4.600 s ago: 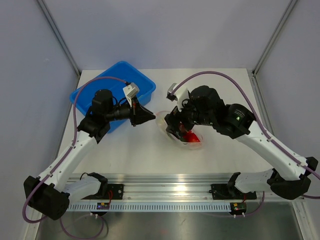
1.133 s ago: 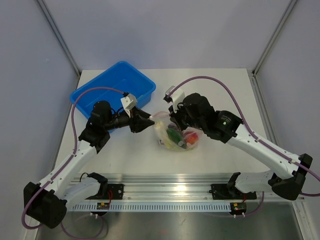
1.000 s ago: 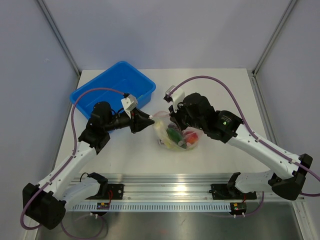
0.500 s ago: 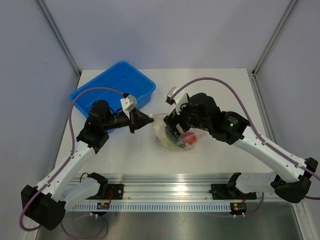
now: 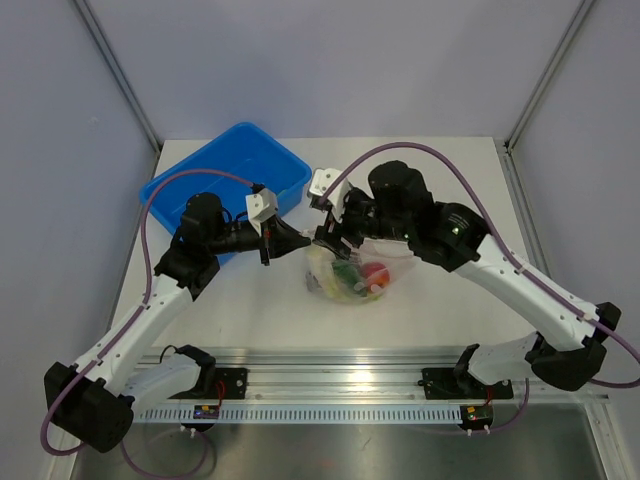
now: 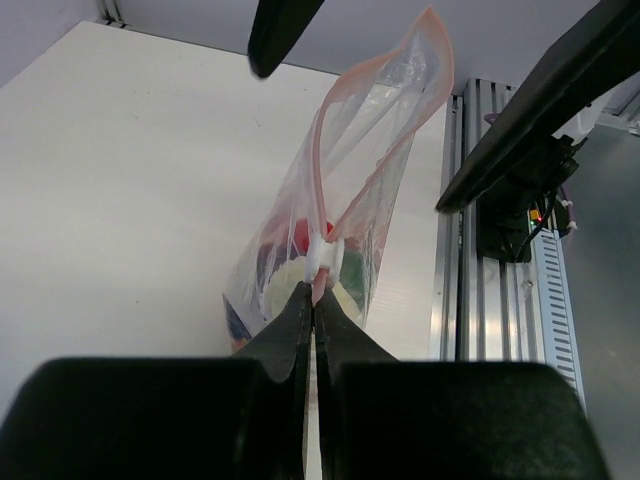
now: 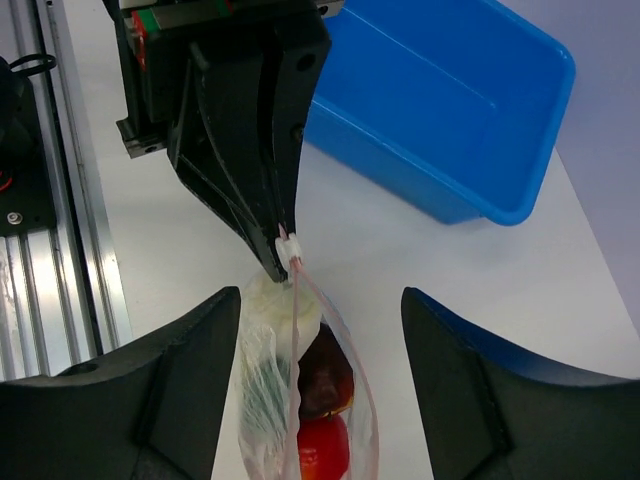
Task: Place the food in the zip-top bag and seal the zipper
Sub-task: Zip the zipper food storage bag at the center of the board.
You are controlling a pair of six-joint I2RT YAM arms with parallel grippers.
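**A:** Left fingers?
**B:** Your left gripper (image 6: 315,298) is pinched tight on the zipper (image 6: 322,150). The fingertips sit right under the white slider (image 6: 322,255).

**A:** Right side?
**B:** Your right gripper (image 7: 322,300) is spread wide and holds nothing. It has one finger (image 7: 190,380) on each side of the bag's top edge, above it. Can't tell if either pad touches the plastic.

**A:** Zipper state?
**B:** Past the slider, the two pink strips split apart. The mouth gapes from there to the bag's right end.

**A:** Food?
**B:** It's inside the bag (image 6: 380,120), low down. There's a red fruit (image 7: 322,448) with a maroon one (image 7: 322,385) touching it. The pale stalk (image 7: 270,305) is at the slider end, with the green piece (image 7: 262,415) alongside.

**A:** Where's the bag?
**B:** It stands on the table (image 5: 250,300) mid-scene with the mouth edge up, between your two grippers. It's right of the blue bin (image 7: 400,175), nearer than it, and not touching it.
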